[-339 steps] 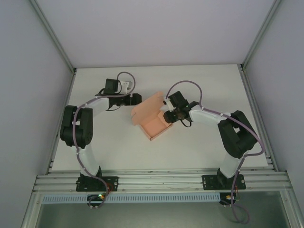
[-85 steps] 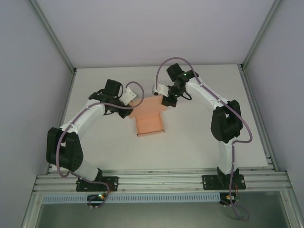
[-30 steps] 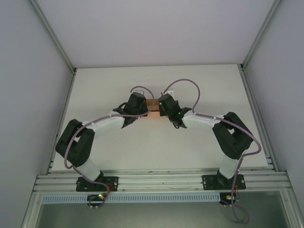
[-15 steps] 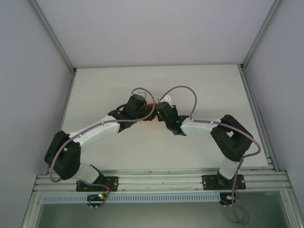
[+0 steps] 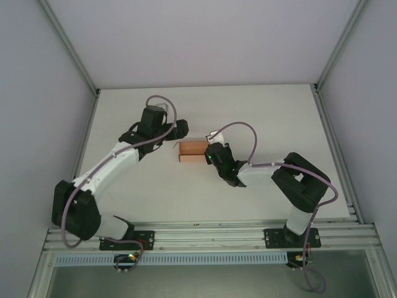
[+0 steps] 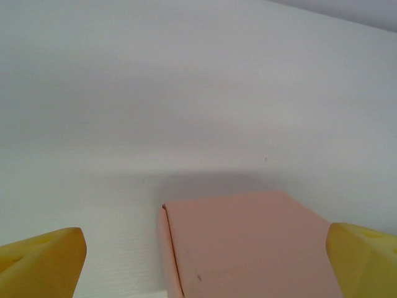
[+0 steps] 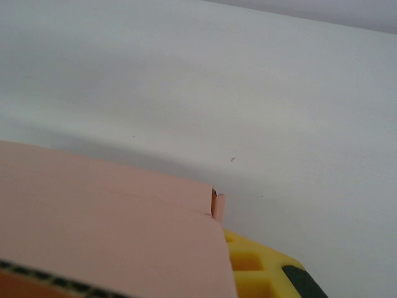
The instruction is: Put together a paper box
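The paper box [image 5: 193, 151] is a small open salmon-pink box lying flat on the white table. My left gripper [image 5: 177, 131] hovers just behind its left end, apart from it. In the left wrist view its yellow fingertips [image 6: 43, 264] stand wide open, with the box's top [image 6: 248, 242] low between them and untouched. My right gripper [image 5: 213, 155] sits against the box's right end. In the right wrist view the pink panel [image 7: 105, 230] covers most of the jaws; one yellow finger [image 7: 260, 267] shows beside its edge. Nothing shows whether card is pinched.
The white table [image 5: 260, 118] stretches around the box. Grey enclosure walls rise at the left [image 5: 37, 124], right [image 5: 366, 124] and back. The aluminium rail [image 5: 205, 236] with both arm bases runs along the near edge.
The left gripper has opened and lifted away, uncovering the open box. The right gripper stays at the box's right end, shifted slightly nearer.
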You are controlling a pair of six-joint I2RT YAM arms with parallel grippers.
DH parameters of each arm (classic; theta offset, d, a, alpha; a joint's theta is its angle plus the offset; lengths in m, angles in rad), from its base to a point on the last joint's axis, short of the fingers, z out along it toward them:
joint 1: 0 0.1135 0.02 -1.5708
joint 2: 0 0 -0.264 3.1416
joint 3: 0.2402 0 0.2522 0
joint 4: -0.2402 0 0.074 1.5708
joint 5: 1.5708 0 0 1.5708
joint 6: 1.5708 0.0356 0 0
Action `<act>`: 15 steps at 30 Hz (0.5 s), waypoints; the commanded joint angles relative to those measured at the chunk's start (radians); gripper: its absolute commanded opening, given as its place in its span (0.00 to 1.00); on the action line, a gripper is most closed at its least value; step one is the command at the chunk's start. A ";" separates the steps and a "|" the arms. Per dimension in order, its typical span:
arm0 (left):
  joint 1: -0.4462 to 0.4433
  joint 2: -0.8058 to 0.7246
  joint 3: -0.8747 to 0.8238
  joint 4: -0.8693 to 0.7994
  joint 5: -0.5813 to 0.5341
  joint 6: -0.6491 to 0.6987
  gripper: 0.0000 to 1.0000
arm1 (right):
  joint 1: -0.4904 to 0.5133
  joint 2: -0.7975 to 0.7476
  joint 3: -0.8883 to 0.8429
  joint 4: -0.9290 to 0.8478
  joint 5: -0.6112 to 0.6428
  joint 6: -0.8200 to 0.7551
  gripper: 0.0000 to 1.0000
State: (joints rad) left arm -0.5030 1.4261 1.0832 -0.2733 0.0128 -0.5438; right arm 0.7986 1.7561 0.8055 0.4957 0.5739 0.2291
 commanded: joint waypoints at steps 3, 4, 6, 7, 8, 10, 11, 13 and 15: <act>0.050 0.104 -0.078 0.105 0.219 -0.088 1.00 | 0.021 0.036 -0.043 -0.054 -0.023 -0.054 0.08; 0.049 0.120 -0.091 0.125 0.228 -0.088 1.00 | 0.025 0.036 -0.045 -0.058 -0.023 -0.062 0.08; 0.049 0.153 -0.104 0.132 0.262 -0.095 0.96 | 0.032 0.030 -0.045 -0.079 -0.029 -0.066 0.09; 0.047 0.164 -0.115 0.148 0.277 -0.098 0.94 | 0.035 0.026 -0.048 -0.089 -0.029 -0.064 0.09; 0.046 0.172 -0.132 0.168 0.283 -0.107 0.90 | 0.039 0.022 -0.051 -0.093 -0.032 -0.060 0.11; 0.044 0.186 -0.161 0.204 0.296 -0.127 0.81 | 0.047 0.011 -0.058 -0.102 -0.051 -0.056 0.13; 0.044 0.192 -0.174 0.219 0.303 -0.132 0.76 | 0.049 0.005 -0.060 -0.110 -0.062 -0.056 0.15; 0.042 0.205 -0.202 0.244 0.310 -0.135 0.68 | 0.057 -0.012 -0.069 -0.125 -0.079 -0.057 0.16; 0.042 0.219 -0.226 0.256 0.303 -0.129 0.63 | 0.059 -0.042 -0.086 -0.141 -0.095 -0.047 0.18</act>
State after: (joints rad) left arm -0.4576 1.6245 0.8883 -0.0692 0.2863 -0.6632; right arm 0.8494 1.7500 0.7437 0.4351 0.5224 0.1818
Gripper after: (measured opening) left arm 0.640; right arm 0.173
